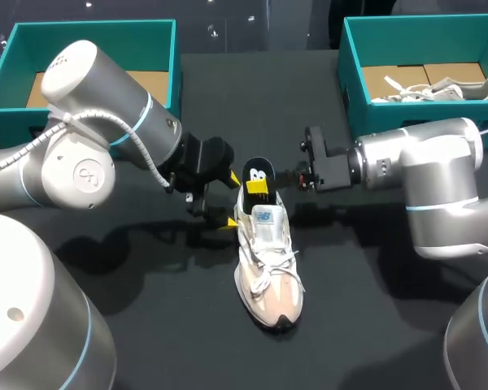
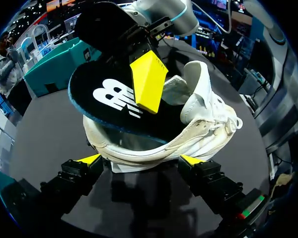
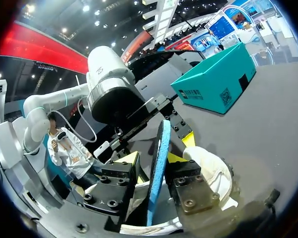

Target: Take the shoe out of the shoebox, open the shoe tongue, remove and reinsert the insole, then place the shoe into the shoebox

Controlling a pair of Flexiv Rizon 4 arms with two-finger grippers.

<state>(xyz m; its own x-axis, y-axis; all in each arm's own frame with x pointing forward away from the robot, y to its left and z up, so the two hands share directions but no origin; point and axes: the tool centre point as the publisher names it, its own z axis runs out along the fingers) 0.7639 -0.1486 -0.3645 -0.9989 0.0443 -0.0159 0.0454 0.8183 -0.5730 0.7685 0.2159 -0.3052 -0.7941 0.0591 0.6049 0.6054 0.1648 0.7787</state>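
Right gripper (image 3: pixel 154 163) closing on insole (image 2: pixel 109 96) (seemingly) over shoe (image 1: pixel 268 268), 2 teal boxes (image 1: pixel 98 36) behind

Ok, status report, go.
Left gripper shut on heel of white sneaker. Right gripper closing on black insole, partly out of the heel. Tongue raised, nothing else at the opening.

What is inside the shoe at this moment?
The insole, tilted, its upper end sticking out, between the right gripper's fingers. How far its front reaches inside is hidden by the shoe.
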